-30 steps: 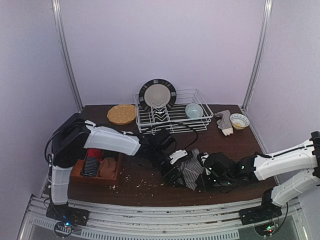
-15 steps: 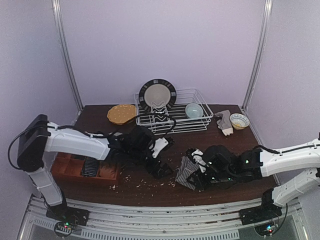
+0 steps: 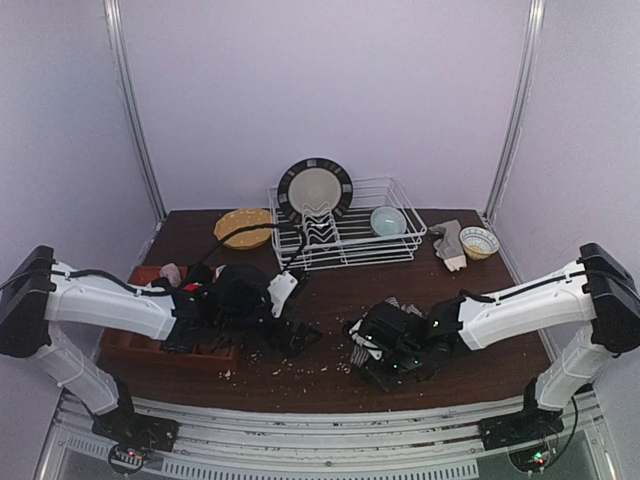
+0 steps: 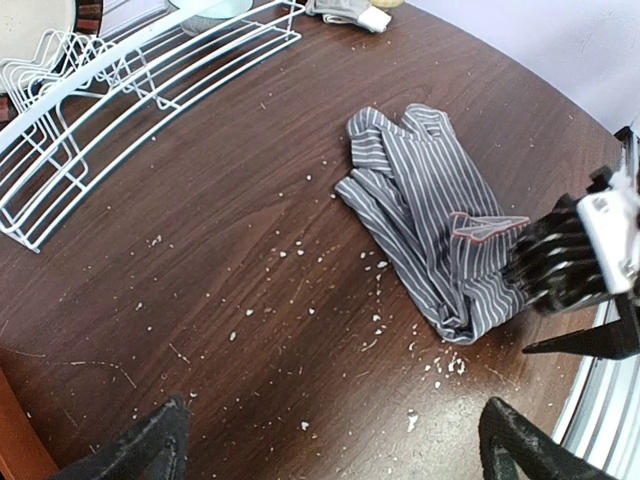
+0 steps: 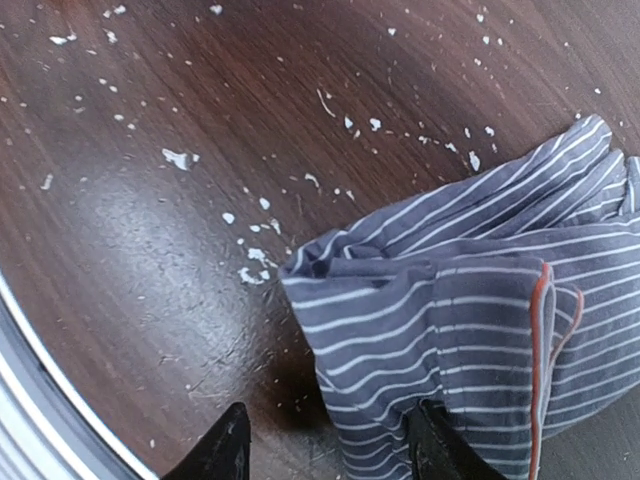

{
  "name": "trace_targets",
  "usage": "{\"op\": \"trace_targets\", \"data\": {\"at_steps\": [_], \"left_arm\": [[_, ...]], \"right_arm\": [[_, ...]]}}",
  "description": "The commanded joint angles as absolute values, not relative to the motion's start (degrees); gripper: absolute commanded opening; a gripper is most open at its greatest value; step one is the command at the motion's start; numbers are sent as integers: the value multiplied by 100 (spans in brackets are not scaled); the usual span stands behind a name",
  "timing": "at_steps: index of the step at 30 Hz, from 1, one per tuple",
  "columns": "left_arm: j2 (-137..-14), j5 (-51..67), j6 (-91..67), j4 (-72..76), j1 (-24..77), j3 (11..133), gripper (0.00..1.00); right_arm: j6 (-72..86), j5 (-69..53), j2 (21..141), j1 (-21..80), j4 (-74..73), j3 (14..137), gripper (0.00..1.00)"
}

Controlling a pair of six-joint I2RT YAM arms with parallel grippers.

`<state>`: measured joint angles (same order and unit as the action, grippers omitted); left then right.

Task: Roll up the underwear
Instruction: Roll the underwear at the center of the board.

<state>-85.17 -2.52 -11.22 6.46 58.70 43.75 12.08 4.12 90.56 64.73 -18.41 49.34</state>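
Observation:
The dark underwear with fine white stripes lies folded over on the brown table, a red-trimmed edge on top. My right gripper hovers low over its near end, jaws apart; one finger is over bare wood, the other over the cloth, nothing pinched. In the top view the right gripper covers most of the underwear. My left gripper is open and empty, off to the left of the garment.
A wooden box holding red and dark cloths sits at the left edge under my left arm. At the back stand a white dish rack with a plate, a blue bowl, an orange dish and a small bowl. Crumbs dot the wood.
My left arm has pulled back to the left, away from the striped underwear. The right gripper has slid left over the cloth and its jaws are partly open.

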Motion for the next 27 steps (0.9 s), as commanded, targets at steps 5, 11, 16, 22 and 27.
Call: {"op": "trace_targets", "data": {"at_steps": [5,11,16,22,27], "left_arm": [[-8405,-209,-1088,1017,5862,4264,97],[-8464,-285,-996,1267,5863,4201,93],[-8412,-391,-849,1789,5862,4019,79],[-8855,530,-201,5916,5862,2596,93],[-9226,1729,453,6546,5869,2521,98]], "right_arm": [[1191,782,9663,6509,-2336,5124,48],[1406,1061,9976,6506,-2481,5148,26],[1450,859,9902,6455,-2454,5100,1],[1501,-735,9158,6258,-2164,4869,0],[1769,-2062,8686,5953,-2028,4602,0]]}}
